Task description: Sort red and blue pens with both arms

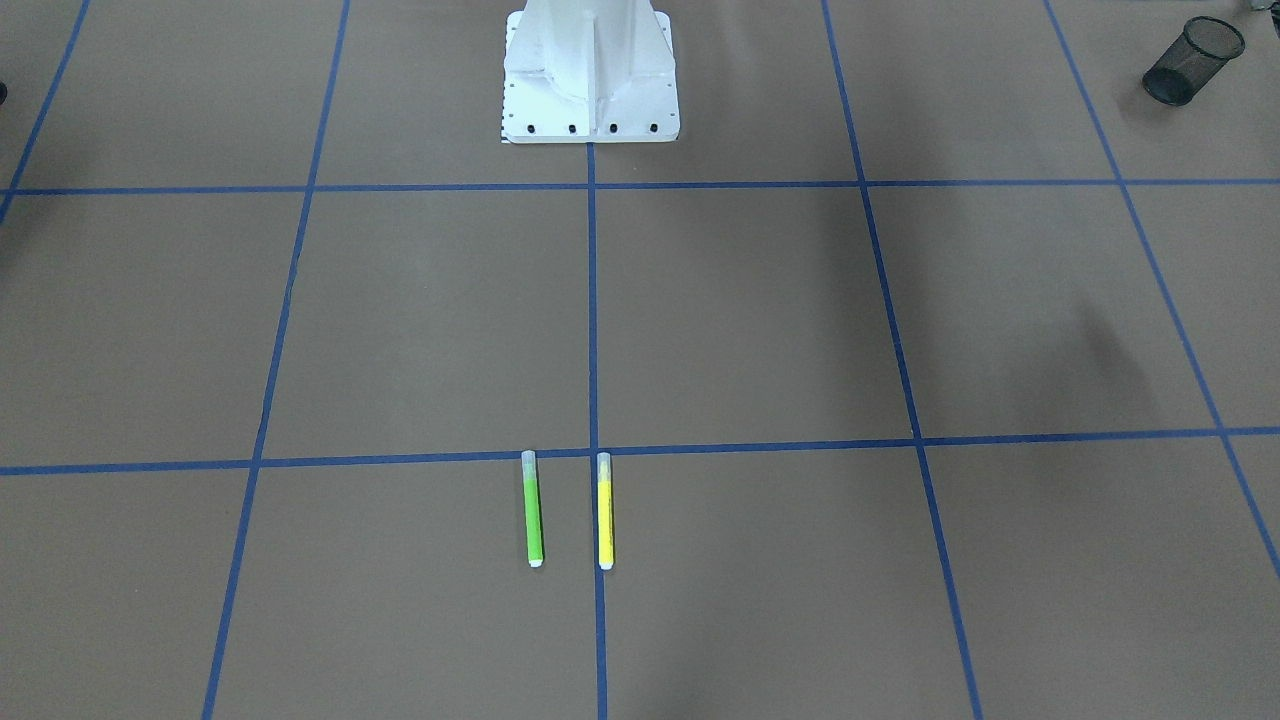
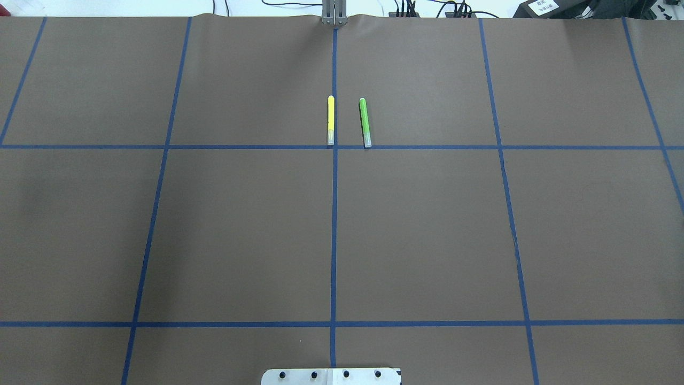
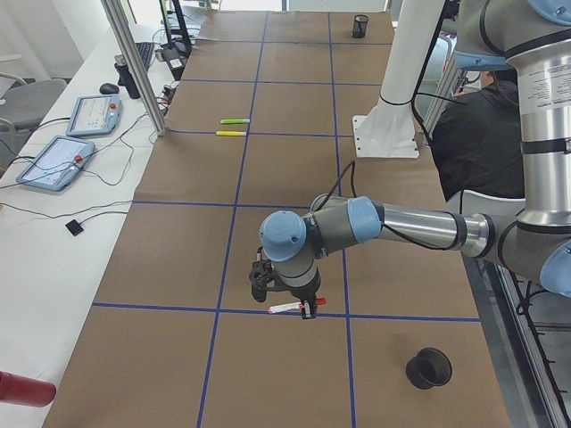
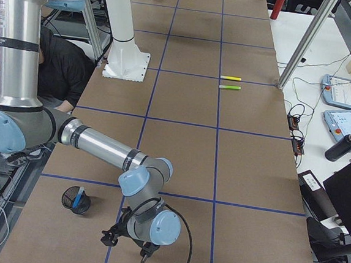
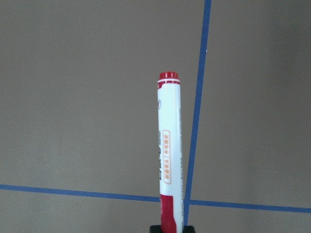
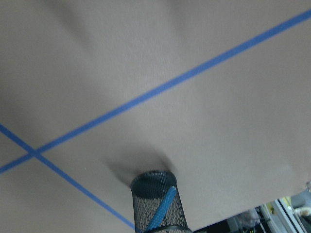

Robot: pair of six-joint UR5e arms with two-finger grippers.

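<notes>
With the blue pen [image 6: 163,208] in its mesh cup [image 6: 141,204] and my right jaws open, my left jaws grip the red pen [image 5: 169,136], which I judge next needs transfer to the black cup [image 3: 428,382] at 4 o'clock, exterior left view.

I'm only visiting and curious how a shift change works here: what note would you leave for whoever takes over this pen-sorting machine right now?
Left tool: shut on the red pen, held above the table, short of the black cup.
Right tool: open.
Done: the blue pen stands in the mesh cup at the right arm's end.
Left to do: drop the red pen into the black cup.
Green pen and yellow pen lie mid-table; not part of the job.
</notes>
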